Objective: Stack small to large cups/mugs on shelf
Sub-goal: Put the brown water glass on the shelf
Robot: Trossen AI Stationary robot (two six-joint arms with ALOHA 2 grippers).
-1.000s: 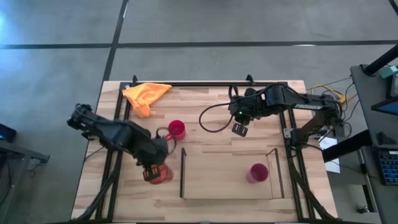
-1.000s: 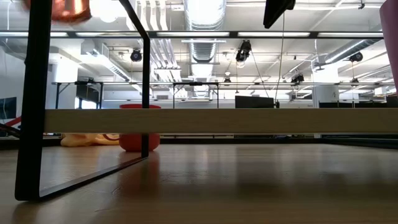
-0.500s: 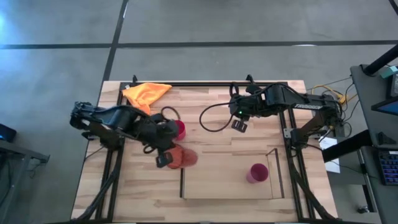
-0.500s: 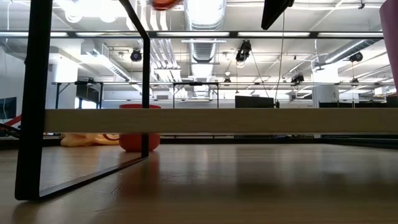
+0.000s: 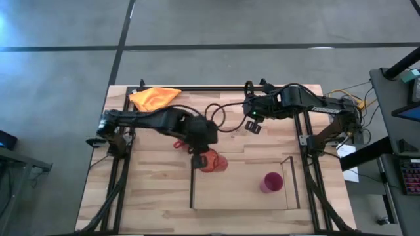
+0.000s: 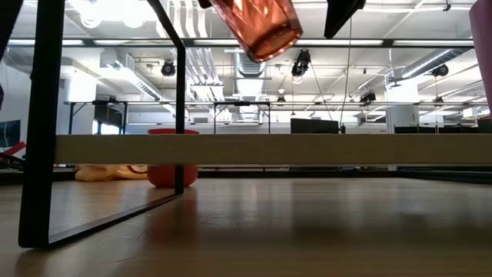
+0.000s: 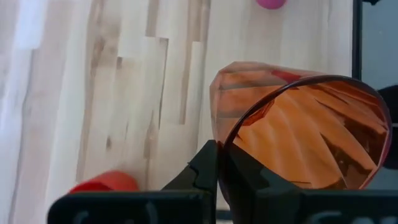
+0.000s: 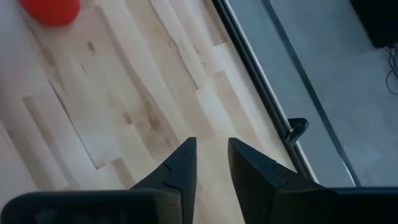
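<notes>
A grey concrete floor (image 5: 59, 85) surrounds the table, crossed by dark seam lines running toward 9 and 3 o'clock. At 3 o'clock stands a dark desk (image 5: 397, 118). Seen level across the table, the room is an open workshop: exposed silver ducts (image 6: 247, 46) and strip lights (image 6: 254, 15) overhead, white beams, long workbenches (image 6: 123, 108) and dark monitors (image 6: 311, 125) far back.

Even, bright indoor light across all my views, with some blur up close.

Overhead I see soft shadows under both arms on the pale wooden tabletop (image 5: 157, 190). At table height, white ceiling lights (image 6: 134, 9) glare. On my left wrist feed the translucent orange ribbed cup (image 7: 298, 134) glows, backlit, slightly soft.
</notes>
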